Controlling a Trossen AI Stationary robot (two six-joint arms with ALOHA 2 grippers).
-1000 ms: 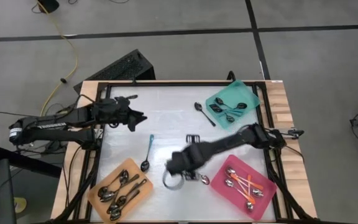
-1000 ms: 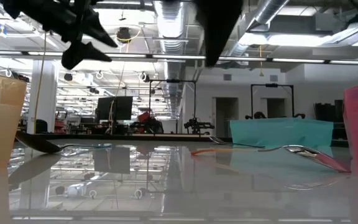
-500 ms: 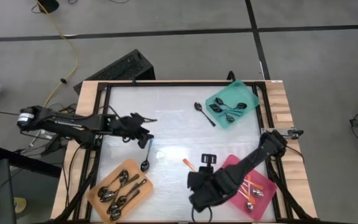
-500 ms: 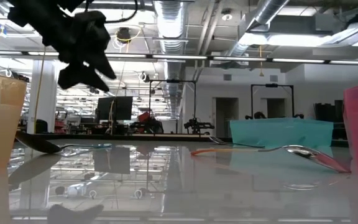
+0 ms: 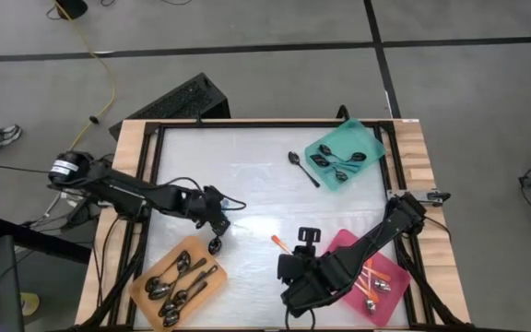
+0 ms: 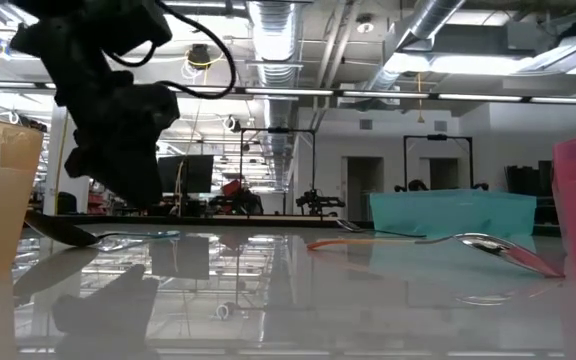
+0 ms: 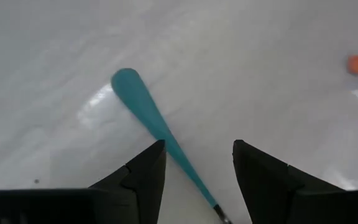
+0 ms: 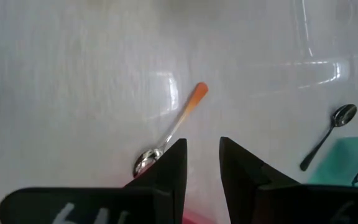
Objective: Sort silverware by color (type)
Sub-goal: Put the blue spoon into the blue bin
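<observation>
The teal-handled spoon (image 7: 157,127) lies between the left gripper's (image 7: 194,163) parted fingers; the right gripper (image 8: 202,163), fingers narrowly apart, faces an orange-handled spoon (image 8: 173,130).

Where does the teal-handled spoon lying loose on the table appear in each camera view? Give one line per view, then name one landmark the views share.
High: teal-handled spoon under the left gripper, above the orange tray.
Low: cannot tell.
Left wrist: handle running between the open fingers.
Right wrist: not in it.
Shared landmark: orange-handled spoon.
</observation>
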